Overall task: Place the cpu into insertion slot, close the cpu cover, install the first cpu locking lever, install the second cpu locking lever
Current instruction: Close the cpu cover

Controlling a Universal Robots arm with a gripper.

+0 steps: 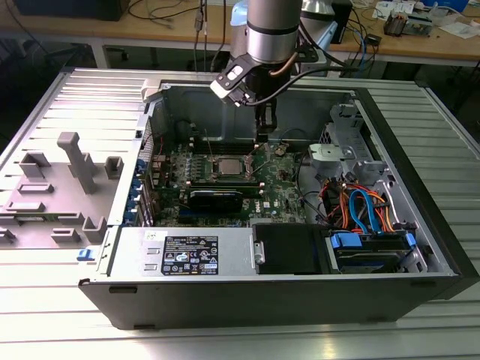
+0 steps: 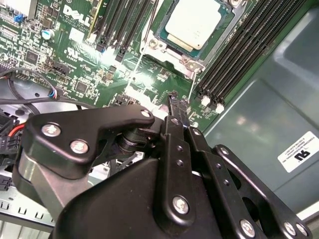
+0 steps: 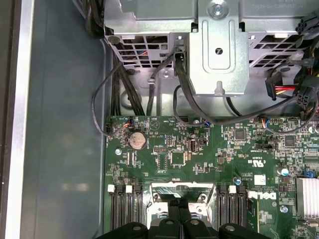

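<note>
- Two fingers [image 3: 173, 215] of the gripper [image 3: 179, 218] sit pressed together side by side, with nothing to be seen between them.
- In the second wrist view, the tip hangs just off the near edge of the insertion slot [image 2: 158, 26]. It is close beside one of the two thin wire locking levers [image 2: 193, 88]. Whether it touches the lever I cannot tell.
- Both levers run from the slot's near corners toward the gripper, and by their lie I judge them unlatched.
- A grey metal frame edges the slot on this side, and I take it for the cpu cover [image 2: 172, 50]. I cannot tell whether it lies fully down.
- Within the slot the cpu [image 2: 193, 21] lies flat, silvery top upward. It is near enough square to have scarcely any long axis. Its sides run parallel with the black memory slots [image 2: 239, 55] that flank it.
- My judgement is that placing is done and the work stands at the cover and levers. That stage calls for a careful push with the tips on thin metal, kept off the chip's top.
- Beyond lies the green motherboard [image 3: 199, 159], then the metal drive cage [image 3: 219, 50].
- In the exterior view, the arm [image 1: 274, 30] reaches down into the open computer case [image 1: 285, 300], which rests on a ribbed table [image 1: 240, 341].
</note>
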